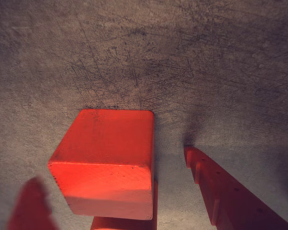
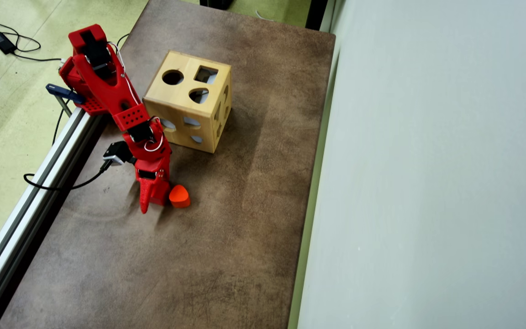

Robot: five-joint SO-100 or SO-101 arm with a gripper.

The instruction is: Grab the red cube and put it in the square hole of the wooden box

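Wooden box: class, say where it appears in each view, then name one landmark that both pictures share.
Wrist view: the wooden box is not in it.
Overhead view: the wooden box stands upper left of centre on the table, close beside the arm.
Shared landmark: the red fingers reaching over the brown table.

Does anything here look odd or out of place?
No: the open gripper straddles the red cube, and the cube shows in both views. The wooden box looks intact.
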